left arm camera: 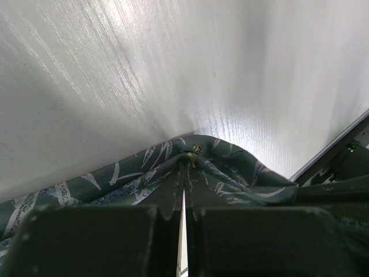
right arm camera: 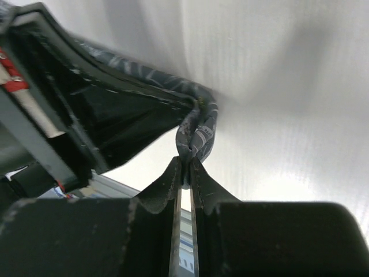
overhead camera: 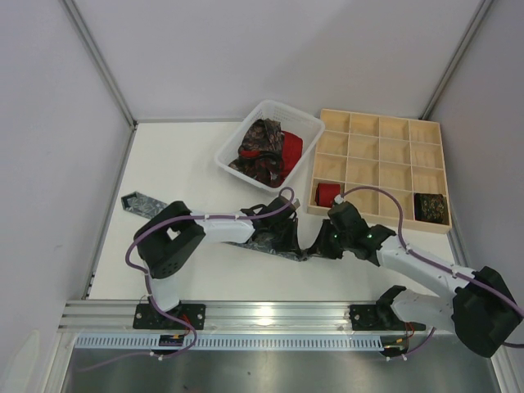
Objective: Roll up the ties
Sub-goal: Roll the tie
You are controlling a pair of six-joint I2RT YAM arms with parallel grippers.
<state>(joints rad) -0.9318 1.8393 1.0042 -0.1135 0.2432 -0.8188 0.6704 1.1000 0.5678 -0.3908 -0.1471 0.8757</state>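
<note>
the step in hand looks like the very start of rolling the grey tie (overhead camera: 147,203). it lies flat across the table (overhead camera: 188,155), wide end at the far left, the other end at the centre where both arms meet. the left gripper (left arm camera: 184,173) has its jaws pressed together on a raised fold of the cloth. the right gripper (right arm camera: 185,173) pinches a doubled-over loop of the same tie, jaws all but closed on it. as far as i can judge no roll is formed yet — only a pinch and a first fold.

the next move, i think, calls for one gripper to hold the end firm while the other turns the fold over on itself. the strip has to be kept straight and taut so the coil winds tight rather than skewing.

the top view alone shows the rest: a red roll (overhead camera: 327,194) and a dark roll (overhead camera: 430,207) already in cells of the tray (overhead camera: 393,176), and more ties (overhead camera: 264,151) heaped in the basket (overhead camera: 237,137). but there the fingertips are lost among the arms' black bodies — only the wrist views show the grips and the cloth's leaf-like pattern.
</note>
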